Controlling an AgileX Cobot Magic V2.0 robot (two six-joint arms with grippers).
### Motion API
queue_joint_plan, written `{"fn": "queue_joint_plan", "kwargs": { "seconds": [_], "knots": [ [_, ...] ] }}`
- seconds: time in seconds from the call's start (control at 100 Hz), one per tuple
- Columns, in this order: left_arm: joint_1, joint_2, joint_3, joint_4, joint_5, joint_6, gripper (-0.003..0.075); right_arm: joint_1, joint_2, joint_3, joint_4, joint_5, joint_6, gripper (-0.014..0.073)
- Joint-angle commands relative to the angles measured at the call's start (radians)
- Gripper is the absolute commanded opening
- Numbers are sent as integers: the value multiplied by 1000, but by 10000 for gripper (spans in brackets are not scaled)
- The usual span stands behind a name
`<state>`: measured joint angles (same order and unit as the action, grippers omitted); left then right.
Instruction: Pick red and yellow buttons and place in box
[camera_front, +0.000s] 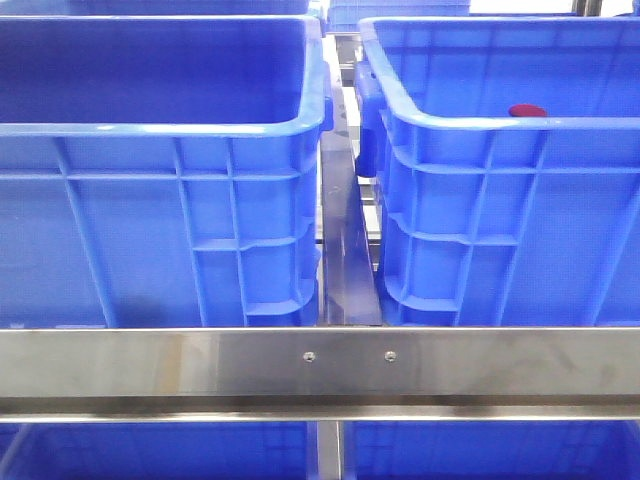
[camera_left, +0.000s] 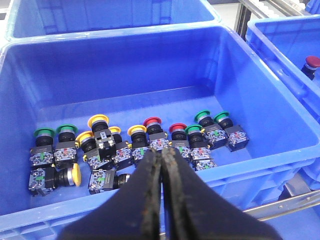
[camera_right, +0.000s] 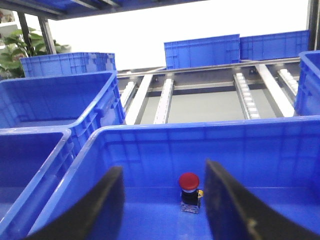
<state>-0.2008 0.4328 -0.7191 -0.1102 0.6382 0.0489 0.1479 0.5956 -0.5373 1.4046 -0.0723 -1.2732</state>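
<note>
Here, the left tool (camera_left: 162, 165) is closed tight and holds nothing. It hangs over a blue crate (camera_left: 250, 165) full of buttons: red (camera_left: 152, 121), yellow (camera_left: 98, 120) and green (camera_left: 203, 116) ones, in a bunch on the crate floor. The right tool (camera_right: 162, 200) is open wide over the box (camera_right: 150, 137). One red button (camera_right: 189, 181) stands in the box, between the fingers but not touching them.

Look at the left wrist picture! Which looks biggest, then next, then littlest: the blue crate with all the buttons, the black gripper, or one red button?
1. The blue crate looks biggest.
2. The left gripper, jaws together, comes next, though it sits nearest the camera, which inflates it.
3. The red button looks smallest.
</note>
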Motion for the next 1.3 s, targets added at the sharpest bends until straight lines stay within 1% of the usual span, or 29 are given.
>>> {"fn": "queue_joint_plan", "kwargs": {
  "seconds": [0.0, 0.15, 0.25, 0.29, 0.51, 0.58, 0.67, 0.77, 0.82, 0.87, 0.94, 1.16, 1.29],
  "knots": [
    [1, 7, -25, -13, -70, -8, -19, -3, -46, 1, -3, -2, -13, 259],
    [1, 7, -25, -13, -70, -8, -19, -3, -89, 27, -2, -2, -13, 34],
    [1, 7, -25, -13, -70, -8, -19, -3, -90, 27, -2, -2, -13, -74],
    [1, 7, -25, -11, -70, -8, -19, -3, -90, 27, -2, -2, -13, -64],
    [1, 7, -25, 2, -70, -8, -14, -3, -90, 27, -2, 6, -13, -68],
    [1, 7, -25, 2, -70, -8, 21, -3, -90, 27, -2, 6, -13, -68],
    [1, 7, -25, 2, -70, -8, 116, -3, -90, 27, -2, 7, -13, -68],
    [1, 7, -23, 8, -70, -8, 263, -3, -90, 27, -2, 10, -13, -68],
    [1, 7, -23, 17, -70, -8, 350, -3, -90, 27, -1, 10, -13, -68],
    [1, 7, -23, 17, -70, -8, 414, -3, -90, 27, -1, 10, -13, -68],
    [1, 7, -19, 17, -74, -8, 465, -3, -90, 27, -1, 10, -13, -68],
    [1, 25, -8, 17, -79, -12, 467, -3, -90, 27, 0, 10, -13, -68],
    [1, 105, -30, 15, -104, -14, 467, -3, -90, 27, 0, 16, -13, -68]
  ]
}}
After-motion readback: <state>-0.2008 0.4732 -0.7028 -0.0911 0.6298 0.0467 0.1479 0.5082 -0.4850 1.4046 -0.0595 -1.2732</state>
